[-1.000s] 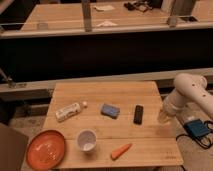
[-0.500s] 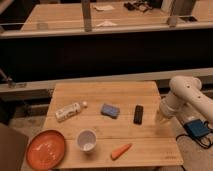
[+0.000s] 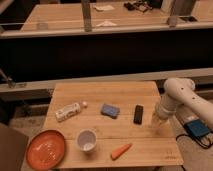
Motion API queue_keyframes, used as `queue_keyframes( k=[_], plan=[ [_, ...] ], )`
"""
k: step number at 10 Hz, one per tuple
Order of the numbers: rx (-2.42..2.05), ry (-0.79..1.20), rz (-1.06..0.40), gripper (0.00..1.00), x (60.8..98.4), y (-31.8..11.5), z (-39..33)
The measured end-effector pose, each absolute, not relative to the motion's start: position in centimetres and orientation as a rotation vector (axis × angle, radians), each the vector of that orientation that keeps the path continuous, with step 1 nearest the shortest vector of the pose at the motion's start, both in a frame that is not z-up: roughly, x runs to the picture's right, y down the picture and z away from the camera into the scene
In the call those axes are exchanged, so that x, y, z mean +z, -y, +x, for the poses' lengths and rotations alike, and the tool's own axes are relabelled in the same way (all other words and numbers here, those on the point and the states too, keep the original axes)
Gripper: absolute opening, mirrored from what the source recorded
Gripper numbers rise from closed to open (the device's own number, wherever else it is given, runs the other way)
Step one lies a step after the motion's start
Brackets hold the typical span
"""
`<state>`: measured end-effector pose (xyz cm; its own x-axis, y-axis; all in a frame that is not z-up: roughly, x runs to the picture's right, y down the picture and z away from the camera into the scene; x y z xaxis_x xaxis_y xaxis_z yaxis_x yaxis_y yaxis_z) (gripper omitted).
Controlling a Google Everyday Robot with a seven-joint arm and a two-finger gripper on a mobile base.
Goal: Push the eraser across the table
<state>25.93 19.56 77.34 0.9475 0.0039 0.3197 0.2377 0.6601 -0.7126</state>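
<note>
Gripper point(image 3: 158, 121) clenched, nothing seen in it, low over the table point(image 3: 100, 92) near the right edge, just right of the eraser point(image 3: 138, 114) and apart from it. Against a second ago it sits slightly closer to the eraser. Eraser unmoved, right of centre, near the blue block point(image 3: 109, 110).

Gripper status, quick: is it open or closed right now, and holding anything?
Gripper: closed, holding nothing, low over the table beside the eraser.
</note>
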Motion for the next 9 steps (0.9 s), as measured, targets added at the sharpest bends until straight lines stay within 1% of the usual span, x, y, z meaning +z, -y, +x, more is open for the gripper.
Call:
queue_keyframes(
  k=[3,9],
  plan=[
    [-0.142,0.306,-0.836,0.00,77.7,-19.8,25.4],
    [-0.145,0.290,-0.773,0.00,79.1,-19.5,24.0]
  ],
)
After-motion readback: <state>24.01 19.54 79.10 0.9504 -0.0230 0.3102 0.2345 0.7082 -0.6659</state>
